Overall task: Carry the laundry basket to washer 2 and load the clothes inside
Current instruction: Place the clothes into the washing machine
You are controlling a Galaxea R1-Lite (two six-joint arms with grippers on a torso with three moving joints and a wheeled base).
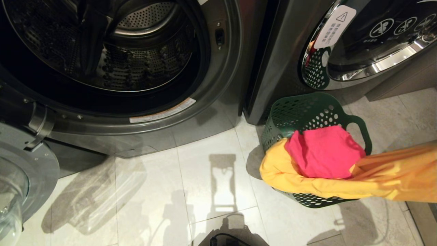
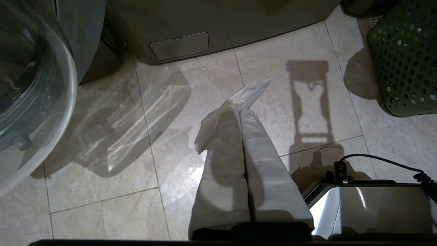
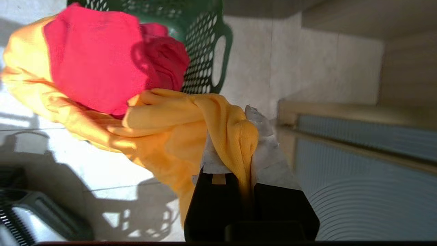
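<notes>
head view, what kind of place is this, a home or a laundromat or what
Probably a laundry room or laundromat; which one cannot be told. Two dark grey front-load washers stand side by side on the tiled floor, one open washer showing its drum, and a green laundry basket holds yellow cloth and red cloth.

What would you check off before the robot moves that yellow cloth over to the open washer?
1. Grip on yellow cloth: ok, right gripper is shut on a fold of it.
2. Cloth clear of basket: not ok, most of it lies draped over the rim.
3. Red cloth out of the way: not ok, it rests on the yellow cloth.
4. Washer door open: ok, drum is exposed.
5. Floor between basket and washer: ok, nothing on it.
6. Left gripper: ok, shut, hanging over the floor.
</notes>
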